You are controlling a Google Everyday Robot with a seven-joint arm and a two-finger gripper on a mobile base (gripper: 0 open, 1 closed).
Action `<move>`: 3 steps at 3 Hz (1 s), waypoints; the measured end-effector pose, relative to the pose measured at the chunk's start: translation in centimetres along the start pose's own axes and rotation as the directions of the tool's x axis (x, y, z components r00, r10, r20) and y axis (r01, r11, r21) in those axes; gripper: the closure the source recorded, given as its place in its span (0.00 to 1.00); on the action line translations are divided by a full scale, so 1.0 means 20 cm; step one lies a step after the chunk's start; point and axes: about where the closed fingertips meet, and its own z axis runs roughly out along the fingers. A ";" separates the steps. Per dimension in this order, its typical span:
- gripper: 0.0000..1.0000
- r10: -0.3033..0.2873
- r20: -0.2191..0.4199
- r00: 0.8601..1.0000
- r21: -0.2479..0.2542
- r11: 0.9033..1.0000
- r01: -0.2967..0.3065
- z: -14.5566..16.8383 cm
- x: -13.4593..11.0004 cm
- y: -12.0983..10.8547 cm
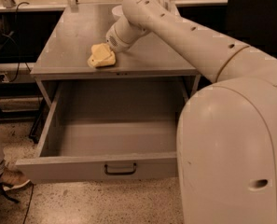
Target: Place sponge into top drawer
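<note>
Camera view, nearest first: the robot's bulky white body (231,153) fills the lower right, and its arm (189,31) runs from there up and to the left over the bench (147,62). At the lower left edge, a person's shoe (7,178) stands on the speckled floor (82,202). Just beyond, the top drawer (96,169) is pulled fully out from under the bench top. Its grey front panel faces the camera, with the dark bar handle (120,168) at the centre, and the drawer floor is bare and in shadow. Above it, on the front left part of the bench top and close to the front edge, lies the pale-yellow sponge (98,60), outside the drawer. The pincer (106,51) is down on the sponge at the end of the white wrist, in contact with its upper right side. The two pale-yellow shapes merge, so I cannot tell how far the pincer is open or whether it has hold of the sponge. Further back, the rim of a white bowl (116,10) shows behind the arm, and dark cables (14,41) hang at the far left.
</note>
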 end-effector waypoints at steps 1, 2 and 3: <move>0.49 0.010 -0.002 1.000 -0.011 1.000 -0.010 0.02 0.02 0.01; 0.71 0.006 0.021 1.000 -0.010 1.000 -0.005 -0.03 0.01 0.02; 0.95 -0.014 0.066 0.998 0.006 1.000 0.014 -0.23 0.06 0.06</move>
